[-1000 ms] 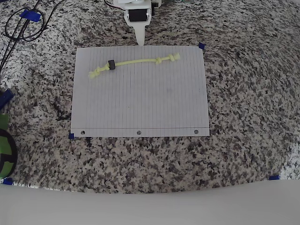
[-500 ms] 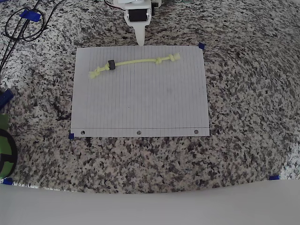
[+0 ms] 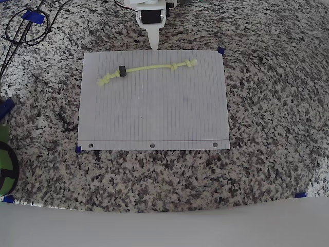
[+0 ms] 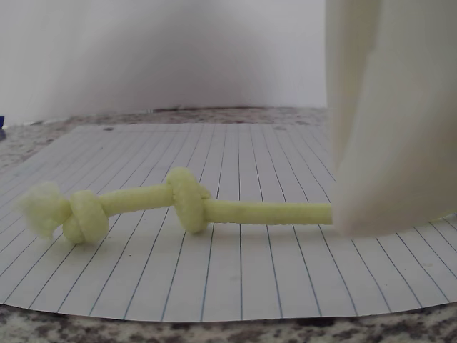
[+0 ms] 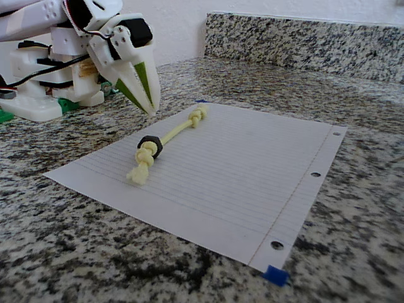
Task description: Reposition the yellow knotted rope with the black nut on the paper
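Observation:
The yellow knotted rope (image 3: 149, 67) lies across the far part of the paper (image 3: 154, 113), knotted near both ends. The black nut (image 3: 122, 71) sits on the rope near its left end in the overhead view. My white gripper (image 3: 153, 46) hovers at the paper's far edge, shut and empty, its tip just short of the rope's middle. In the fixed view the gripper (image 5: 150, 107) points down beside the rope (image 5: 175, 132), with the nut (image 5: 149, 143) nearer the camera. In the wrist view a white finger (image 4: 378, 143) hides part of the rope (image 4: 186, 204) on the paper (image 4: 250, 271).
The counter is speckled granite. Black cables (image 3: 23, 31) loop at the far left. A green and black object (image 3: 5, 164) sits at the left edge. Blue tape (image 3: 221, 50) marks the paper's corners. The arm's white base (image 5: 38, 82) and a granite backsplash (image 5: 303, 38) stand behind.

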